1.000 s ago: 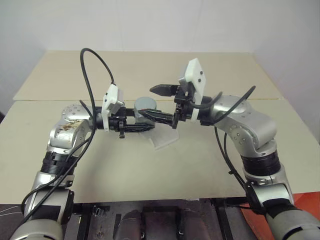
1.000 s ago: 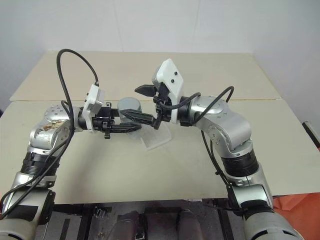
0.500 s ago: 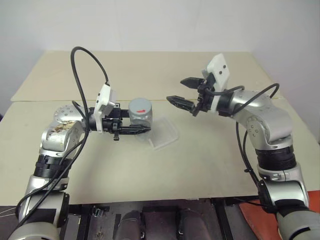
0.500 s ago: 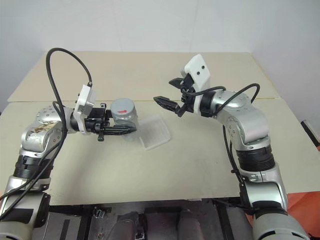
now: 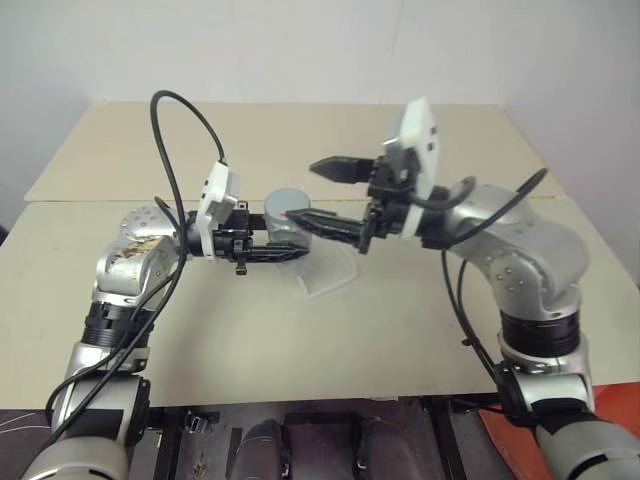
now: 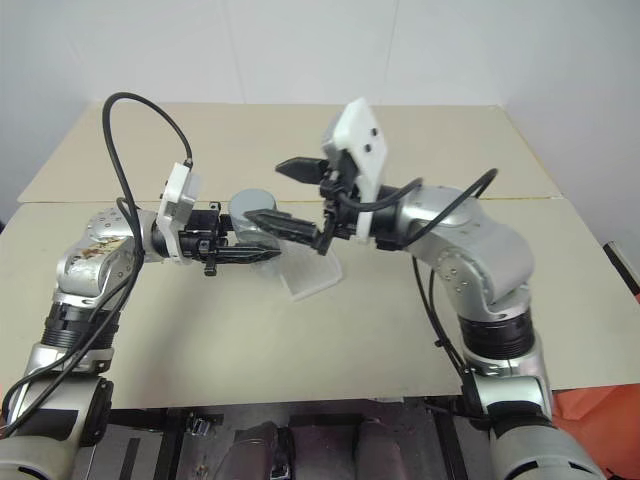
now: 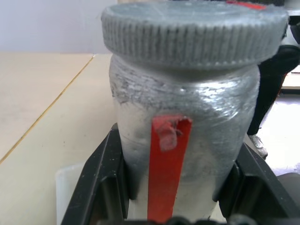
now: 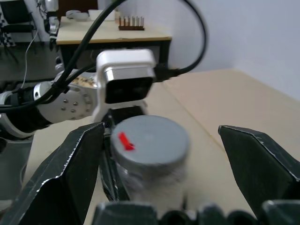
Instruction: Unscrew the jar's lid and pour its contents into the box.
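Observation:
The silvery jar (image 7: 187,126) with a red stripe on its side hangs upright above the table, and my left gripper (image 5: 288,240) is shut on its body. The grey ribbed lid (image 8: 150,138), marked with a small red patch, sits on top of the jar. My right gripper (image 5: 303,190) is open and reaches in from the right. One of its fingers (image 8: 79,164) stands on each side of the lid, with gaps between. The contents are hidden inside the jar. The clear box (image 5: 335,280) lies on the table just below and right of the jar.
The beige table (image 5: 300,340) has a seam (image 5: 60,200) running across it behind the arms. Its front edge (image 5: 300,398) is close to me. Black cables loop above both wrists.
Half a second ago my open right gripper was drawn back to the right, away from the jar. It has swung back in around the lid. The left gripper still holds the jar.

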